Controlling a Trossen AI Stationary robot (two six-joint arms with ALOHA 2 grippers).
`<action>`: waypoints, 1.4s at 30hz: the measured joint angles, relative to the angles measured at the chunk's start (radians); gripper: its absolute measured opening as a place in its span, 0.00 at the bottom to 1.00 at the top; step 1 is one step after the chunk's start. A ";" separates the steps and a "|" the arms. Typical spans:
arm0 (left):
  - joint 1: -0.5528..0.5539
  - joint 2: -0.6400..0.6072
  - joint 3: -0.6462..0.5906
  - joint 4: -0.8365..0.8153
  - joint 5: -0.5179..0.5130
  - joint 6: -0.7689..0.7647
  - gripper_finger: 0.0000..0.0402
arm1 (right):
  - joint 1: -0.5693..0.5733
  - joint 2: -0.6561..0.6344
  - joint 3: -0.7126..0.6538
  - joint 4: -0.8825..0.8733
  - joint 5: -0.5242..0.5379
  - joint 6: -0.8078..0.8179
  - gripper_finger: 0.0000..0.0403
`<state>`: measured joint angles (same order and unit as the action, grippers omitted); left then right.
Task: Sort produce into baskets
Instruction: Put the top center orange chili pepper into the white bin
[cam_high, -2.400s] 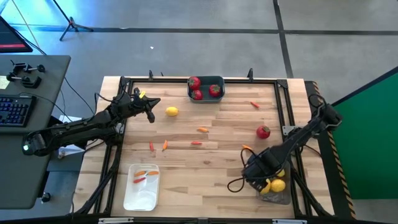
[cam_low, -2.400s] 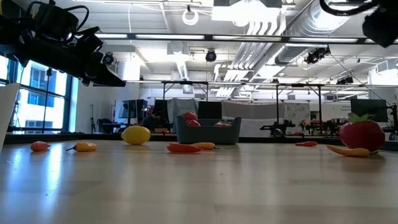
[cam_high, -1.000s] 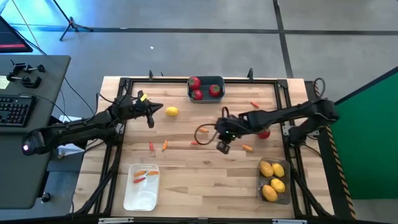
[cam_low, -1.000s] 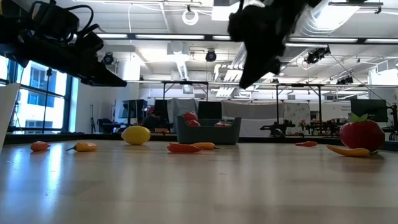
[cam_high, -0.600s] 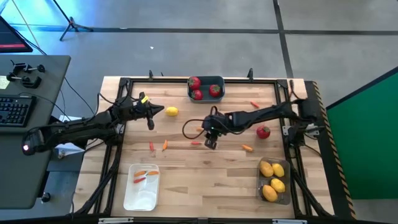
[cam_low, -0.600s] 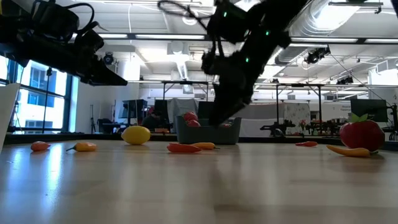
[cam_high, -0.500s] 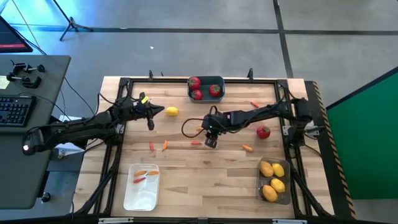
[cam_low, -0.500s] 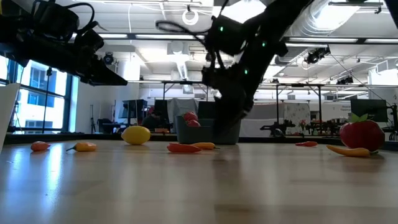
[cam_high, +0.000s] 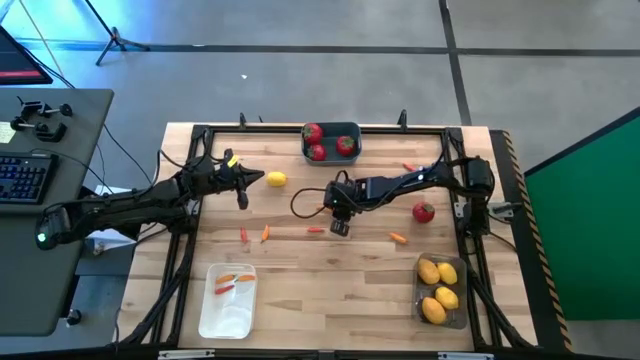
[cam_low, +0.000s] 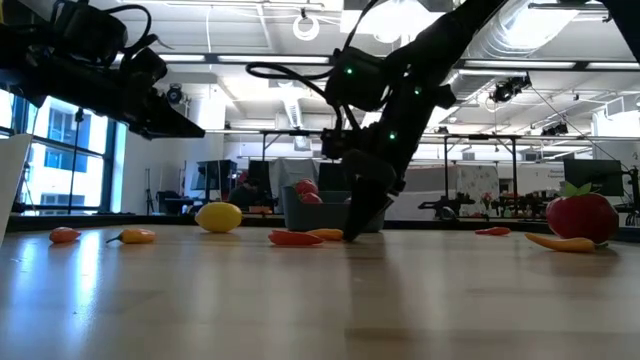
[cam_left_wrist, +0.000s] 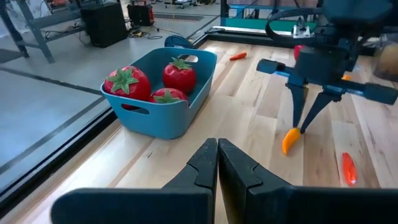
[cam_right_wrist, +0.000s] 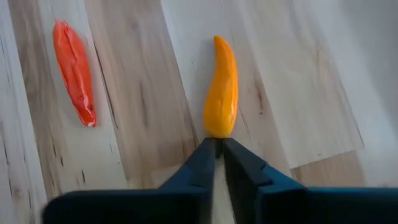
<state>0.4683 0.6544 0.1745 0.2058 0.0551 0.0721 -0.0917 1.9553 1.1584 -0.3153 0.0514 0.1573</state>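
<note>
Starting with the pale wooden table (cam_high: 330, 290), where do the arms stand?

Right arm reaches to the middle, and the right gripper (cam_right_wrist: 217, 144) is down at the boards. The left gripper (cam_high: 243, 183) waits at the far left, jaws together, beside a yellow lemon-like oval (cam_high: 277, 179).

And the bins?

Dark blue-grey basket (cam_high: 331, 153) at the far edge with red fruits, white rectangular basket (cam_high: 228, 318) near left with orange pieces, and smoky translucent basket (cam_high: 444, 318) near right with lemons.

What does the grasp depend on?

The small orange pepper piece (cam_right_wrist: 222, 87). It lies straight ahead of the right fingertips, long axis in line with them, its nearest end touching. The jaws look drawn together. I can't tell whether they pinch that end.

So?

I'd judge a firmer hold needs the jaws astride it, since the white basket is well away.
</note>
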 joint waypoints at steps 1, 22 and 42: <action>0.000 0.000 0.000 0.000 0.000 -0.009 0.00 | 0.000 0.000 0.000 0.003 0.000 0.000 0.03; 0.000 0.004 0.000 0.116 -0.013 -0.295 0.00 | -0.014 -0.003 -0.172 0.767 0.011 -0.018 0.00; -0.215 0.199 0.001 0.466 -0.011 -0.114 0.40 | -0.010 -0.005 -0.171 1.189 -0.001 -0.162 0.00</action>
<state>0.2537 0.8533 0.1753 0.6722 0.0445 -0.0417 -0.1021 1.9507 0.9874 0.8738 0.0505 -0.0048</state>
